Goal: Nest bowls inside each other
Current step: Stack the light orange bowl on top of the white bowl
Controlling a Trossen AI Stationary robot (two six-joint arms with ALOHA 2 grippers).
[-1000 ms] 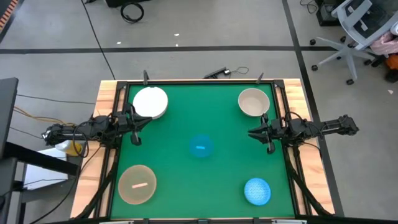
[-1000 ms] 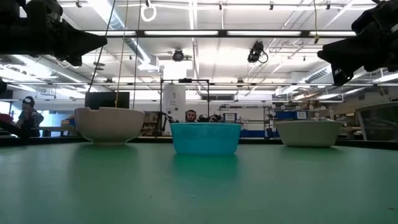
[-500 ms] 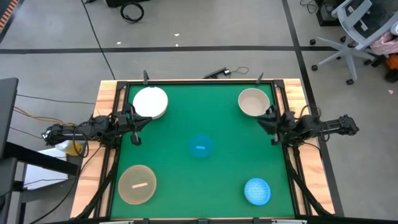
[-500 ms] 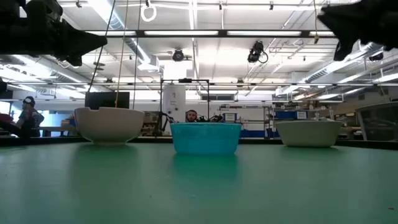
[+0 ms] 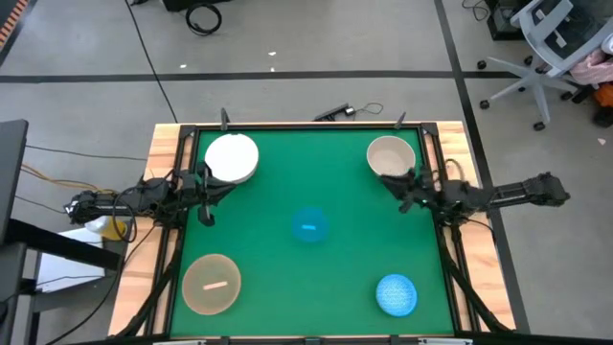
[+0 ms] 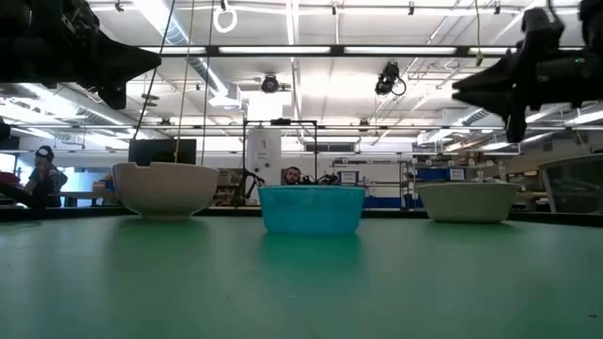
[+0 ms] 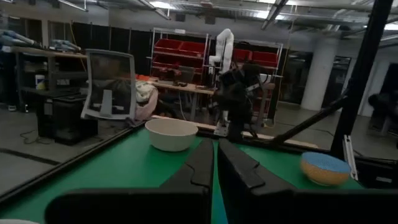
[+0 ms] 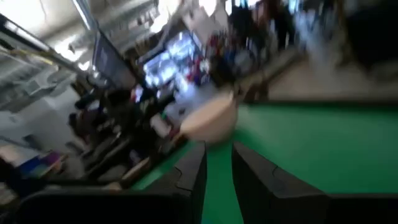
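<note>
Hovering beside the cream-beige bowl (image 5: 390, 156): right gripper (image 5: 387, 182), fingers slightly parted, grasping nothing. Far across from it: left gripper (image 5: 213, 191), nearly closed, empty.

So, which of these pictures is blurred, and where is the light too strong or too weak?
Right wrist view: smeared all over; the cream-beige round bowl is only a soft blob. Left wrist view: sharp, but the left gripper and its fingers are dark. Low view: bright ceiling lights behind, so both arms are black silhouettes; the translucent blue bowl glows. High view: even light, sharp.
</note>
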